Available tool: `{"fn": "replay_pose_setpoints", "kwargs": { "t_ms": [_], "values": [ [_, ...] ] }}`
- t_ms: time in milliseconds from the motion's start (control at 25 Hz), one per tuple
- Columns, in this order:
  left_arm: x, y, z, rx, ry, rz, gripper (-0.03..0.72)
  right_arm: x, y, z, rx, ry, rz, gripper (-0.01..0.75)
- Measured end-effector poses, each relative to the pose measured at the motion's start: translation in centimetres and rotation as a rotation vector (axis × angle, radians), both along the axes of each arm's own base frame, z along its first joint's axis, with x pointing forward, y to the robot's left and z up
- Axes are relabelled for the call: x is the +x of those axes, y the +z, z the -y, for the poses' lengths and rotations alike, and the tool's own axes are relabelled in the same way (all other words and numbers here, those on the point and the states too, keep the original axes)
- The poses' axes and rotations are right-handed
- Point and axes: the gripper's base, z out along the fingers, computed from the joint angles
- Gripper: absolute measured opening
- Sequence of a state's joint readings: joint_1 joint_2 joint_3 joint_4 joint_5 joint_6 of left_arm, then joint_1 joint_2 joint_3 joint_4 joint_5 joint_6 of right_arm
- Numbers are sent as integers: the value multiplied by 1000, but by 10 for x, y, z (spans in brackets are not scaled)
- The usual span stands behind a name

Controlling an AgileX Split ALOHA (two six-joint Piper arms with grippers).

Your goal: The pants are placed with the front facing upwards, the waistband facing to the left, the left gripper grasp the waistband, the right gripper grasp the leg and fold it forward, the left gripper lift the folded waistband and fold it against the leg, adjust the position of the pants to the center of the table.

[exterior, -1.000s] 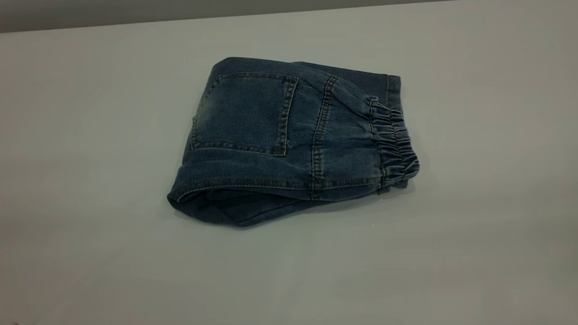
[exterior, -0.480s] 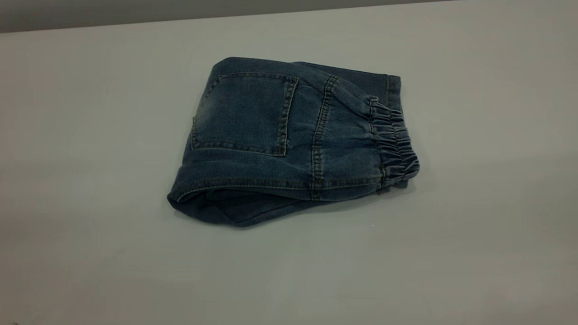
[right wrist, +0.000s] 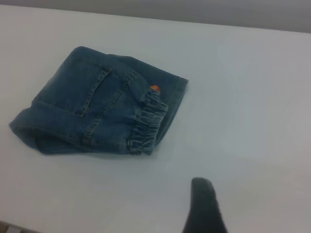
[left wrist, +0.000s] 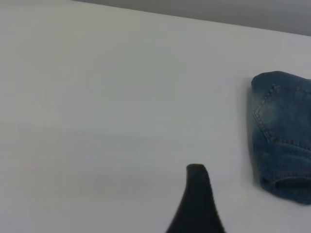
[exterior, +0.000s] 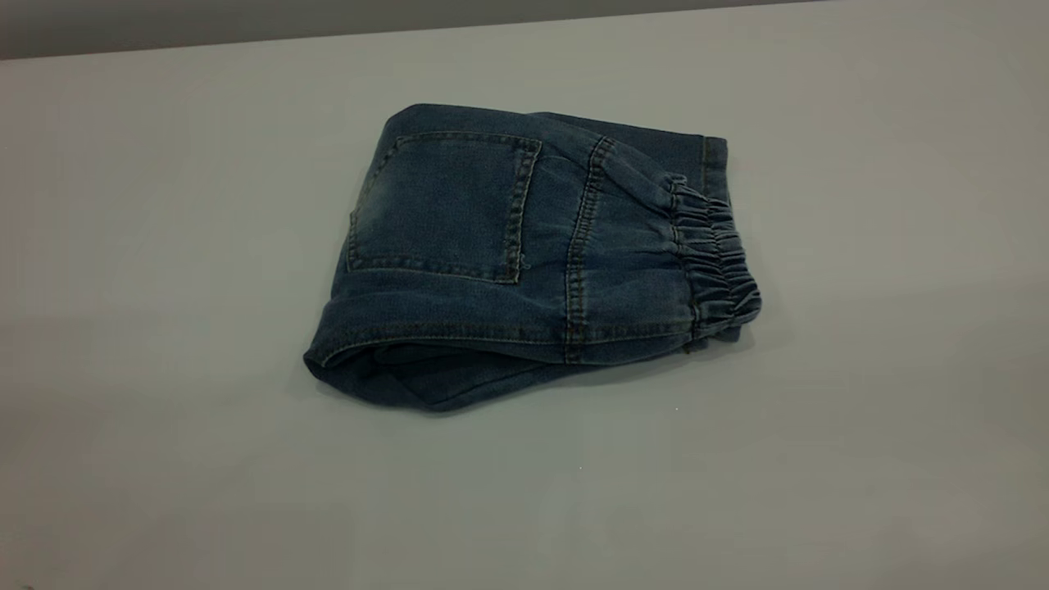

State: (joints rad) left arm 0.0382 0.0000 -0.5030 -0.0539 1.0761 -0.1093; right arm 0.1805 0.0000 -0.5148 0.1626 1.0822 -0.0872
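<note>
The pants [exterior: 524, 254] lie folded into a compact blue denim bundle near the middle of the table [exterior: 164, 426], back patch pocket up. The gathered waistband [exterior: 715, 262] sits along the bundle's right edge, on top of the folded layers. Neither gripper shows in the exterior view. In the left wrist view my left gripper [left wrist: 197, 194] shows as one dark tip above bare tabletop, well apart from the pants [left wrist: 284, 136]. In the right wrist view my right gripper [right wrist: 204, 206] is likewise a dark tip, clear of the pants [right wrist: 92, 104] and the waistband [right wrist: 146, 127]. Nothing is held.
The table's far edge [exterior: 524, 23] runs along the top of the exterior view, with a dark wall behind it. Bare tabletop surrounds the pants on every side. A small orange spot [right wrist: 154, 88] shows beside the waistband.
</note>
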Motion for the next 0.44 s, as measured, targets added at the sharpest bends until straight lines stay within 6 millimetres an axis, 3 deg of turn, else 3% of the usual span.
{"fn": "replay_pose_setpoints", "kwargs": {
  "t_ms": [440],
  "values": [
    [0, 0, 0, -1, 0, 1, 506, 0, 0, 0, 0, 0, 0, 403]
  ]
}}
